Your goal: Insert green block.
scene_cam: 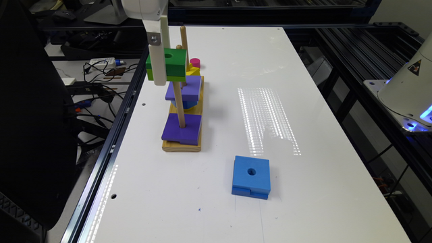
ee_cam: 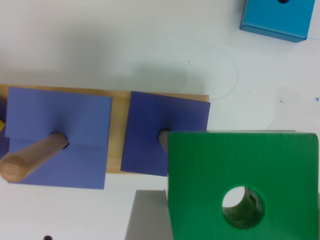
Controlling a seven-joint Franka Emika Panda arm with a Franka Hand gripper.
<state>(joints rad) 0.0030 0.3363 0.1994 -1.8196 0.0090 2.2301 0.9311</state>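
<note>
Exterior view | green block (scene_cam: 170, 64) clamped in pincer (scene_cam: 158, 67) | above pegs

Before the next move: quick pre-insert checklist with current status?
1. Green block held in the gripper, lifted above the pegs: ok.
2. Block hole unobstructed: ok.
3. Hole centred over the nearest peg: not ok in the wrist view, peg tip sits beside the block's edge.
4. That peg free above the purple block: ok.
5. Block level: cannot tell.
6. Blue block out of the path, apart on the table: ok.
</note>
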